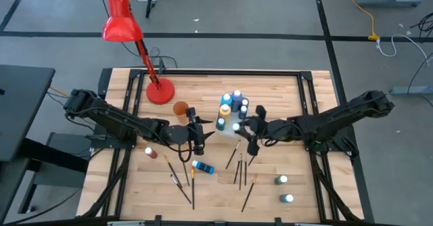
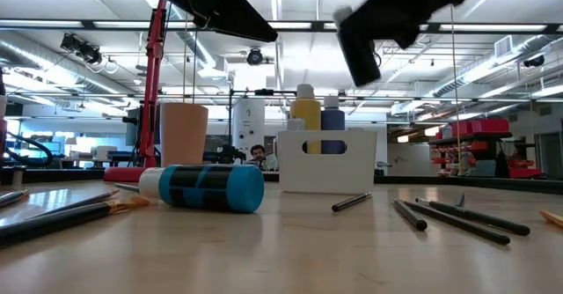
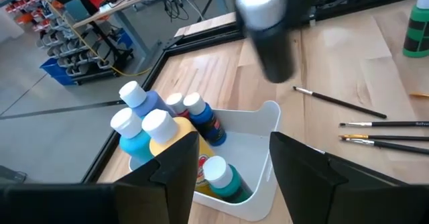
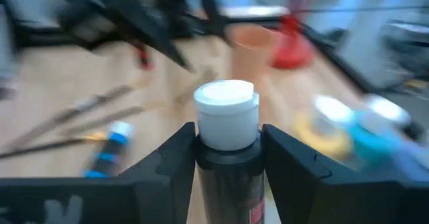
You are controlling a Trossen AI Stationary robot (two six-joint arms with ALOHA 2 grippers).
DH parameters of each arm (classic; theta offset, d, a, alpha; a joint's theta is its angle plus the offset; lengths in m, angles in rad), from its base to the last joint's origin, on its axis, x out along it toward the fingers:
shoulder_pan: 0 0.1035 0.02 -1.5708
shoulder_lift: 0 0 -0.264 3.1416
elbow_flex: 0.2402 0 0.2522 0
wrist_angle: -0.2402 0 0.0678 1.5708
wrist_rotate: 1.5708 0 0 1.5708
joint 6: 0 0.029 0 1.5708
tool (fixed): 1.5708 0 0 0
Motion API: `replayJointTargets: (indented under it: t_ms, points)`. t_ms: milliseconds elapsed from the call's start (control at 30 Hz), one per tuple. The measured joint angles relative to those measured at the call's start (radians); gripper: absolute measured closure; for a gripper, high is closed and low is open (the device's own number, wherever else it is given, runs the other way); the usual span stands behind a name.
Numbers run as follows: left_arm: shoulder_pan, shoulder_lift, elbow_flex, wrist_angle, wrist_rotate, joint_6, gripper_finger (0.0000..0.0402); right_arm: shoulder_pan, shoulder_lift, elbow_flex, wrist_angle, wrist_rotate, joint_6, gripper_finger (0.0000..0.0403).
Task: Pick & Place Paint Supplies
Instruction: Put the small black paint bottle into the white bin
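Dark bottle (image 4: 228, 140), white-capped: pinched by right gripper (image 4: 228, 150) near white bin (image 3: 258, 167). Left gripper (image 3: 231, 163): fingers spread, nothing held. Brushes (image 1: 240, 168) scattered on table (image 1: 311, 199).

Bright overhead lighting; motion-blurred right wrist view.

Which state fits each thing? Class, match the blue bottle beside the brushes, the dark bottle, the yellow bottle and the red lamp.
Things:
1 blue bottle
2 dark bottle
3 yellow bottle
4 red lamp

States:
A held in the right gripper
B standing in the white bin
C lying on its side on the table
D base next to the orange cup

Pairs: 1-C, 2-A, 3-B, 4-D
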Motion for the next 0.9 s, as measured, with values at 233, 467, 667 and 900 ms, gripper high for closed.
replayJointTargets:
  t_ms: [233, 467, 667, 900]
  points:
    - [0.0, 0.0, 0.0, 0.006, 0.011, 0.0, 0.0208, -0.029, 0.056, -0.285, 0.606, 0.243, -0.001, 0.0261]
    - [0.0, 0.0, 0.0, 0.053, 0.031, 0.018, 0.0208, -0.055, 0.282, -0.338, 0.968, 0.228, -0.032, 0.0256]
    - [0.0, 0.0, 0.0, 0.043, 0.037, 0.019, 0.0208, -0.061, 0.451, -0.244, 0.973, 0.367, -0.033, 0.0257]
    - [0.0, 0.0, 0.0, 0.04, 0.045, 0.019, 0.0208, -0.074, 0.55, -0.156, 0.972, 0.449, -0.089, 0.0255]
